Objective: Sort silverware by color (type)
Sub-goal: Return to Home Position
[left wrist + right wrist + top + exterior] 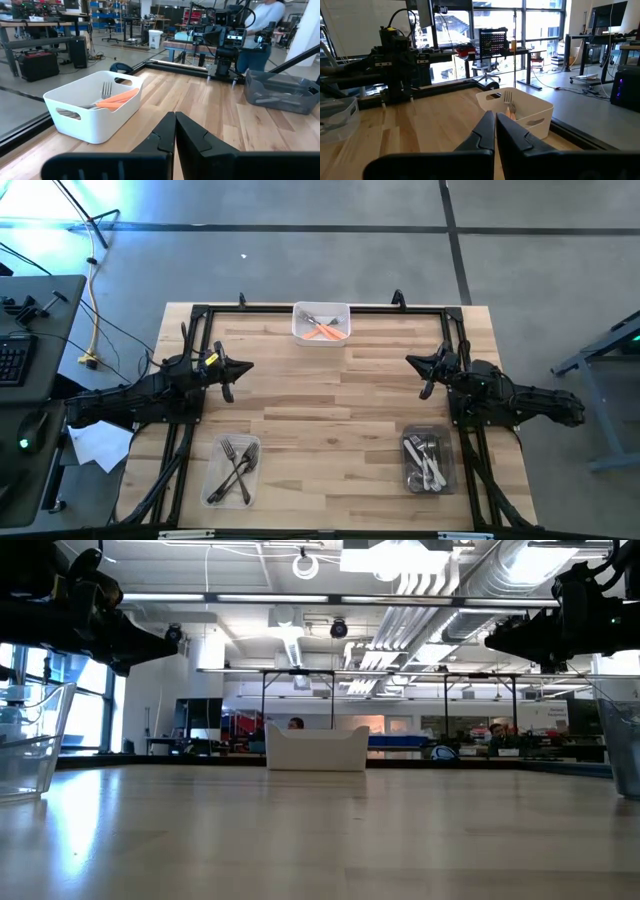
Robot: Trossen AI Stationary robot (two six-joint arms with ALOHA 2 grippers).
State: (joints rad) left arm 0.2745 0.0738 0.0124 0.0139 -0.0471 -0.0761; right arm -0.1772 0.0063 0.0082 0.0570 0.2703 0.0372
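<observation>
Homing is my step, I judge: with orange forks (326,331) in the white bin (298,320), dark forks (237,466) in the clear tray (213,456), white forks (424,464) in the grey bin (450,450), left gripper (175,116) and right gripper (495,115), pinched together empty, need only park.

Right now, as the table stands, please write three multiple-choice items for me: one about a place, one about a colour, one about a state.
1. Where is the white bin?
A. at the near right corner
B. at the middle of the far edge
C. under the left arm

2. What colour are the handles of the forks in that bin?
A. green
B. blue
C. orange

3. How do the left jaws stand?
A. shut and empty
B. wide open
C. shut on a fork

Answers:
1 B: the high view shows the bin midway along the far edge.
2 C: orange handles lie inside it.
3 A: the left wrist view shows them pressed together with nothing between.
</observation>
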